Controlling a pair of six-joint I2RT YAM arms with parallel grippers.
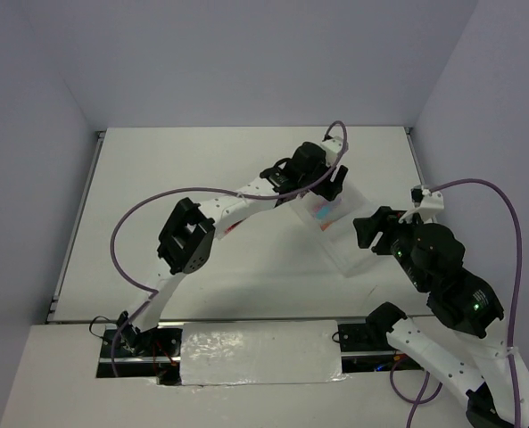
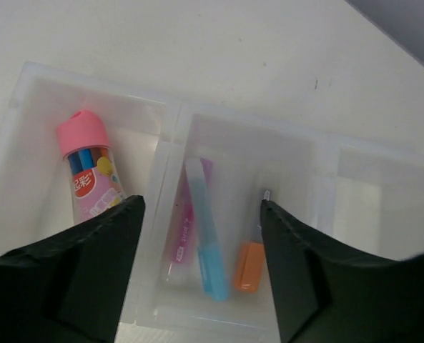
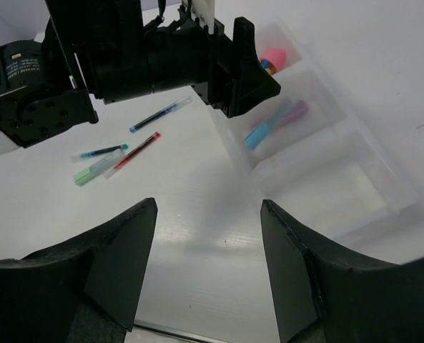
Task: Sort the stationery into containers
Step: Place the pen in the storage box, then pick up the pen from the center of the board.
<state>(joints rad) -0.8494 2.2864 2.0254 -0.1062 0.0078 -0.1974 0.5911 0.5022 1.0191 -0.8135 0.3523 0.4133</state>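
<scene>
The white three-compartment tray (image 2: 170, 128) lies under my left gripper (image 2: 201, 207), which is open and empty above the middle compartment. That compartment holds a purple stick (image 2: 181, 239), a blue stick (image 2: 206, 243) and an orange stick (image 2: 251, 266). The left compartment holds the pink-capped cylinder (image 2: 86, 168); the right one looks empty. My right gripper (image 3: 208, 207) is open and empty over bare table beside the tray (image 3: 369, 179). On the table lie a dark-blue pen (image 3: 160, 114), a red pen (image 3: 136, 150), a second blue pen (image 3: 101, 151) and a green stick (image 3: 90, 171).
In the top view the left arm reaches across the table to the tray (image 1: 353, 254), its gripper (image 1: 331, 183) at the far end. The right gripper (image 1: 368, 230) hovers at the tray's near right side. Walls enclose the table on three sides.
</scene>
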